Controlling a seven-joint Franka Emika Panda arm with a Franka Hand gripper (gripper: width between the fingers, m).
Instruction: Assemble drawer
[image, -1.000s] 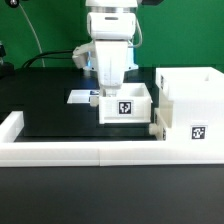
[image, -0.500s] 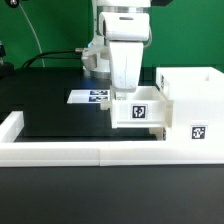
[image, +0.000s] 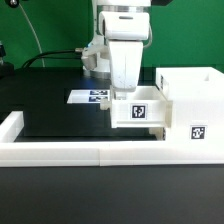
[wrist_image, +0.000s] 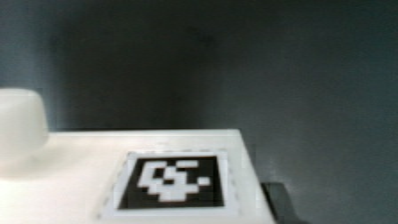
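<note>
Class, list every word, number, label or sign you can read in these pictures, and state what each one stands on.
No readable words or numbers.
Tray: black-and-white square marker, a pattern only.
Box casing: another square marker, pattern only.
Marker board: tags too small to read.

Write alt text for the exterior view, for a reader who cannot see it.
A white robot arm reaches down into a small white tray that sits against the casing on the exterior view's right. Each carries a black-and-white marker. The marker board lies behind on the black table, and a low white rail runs along the front.
</note>
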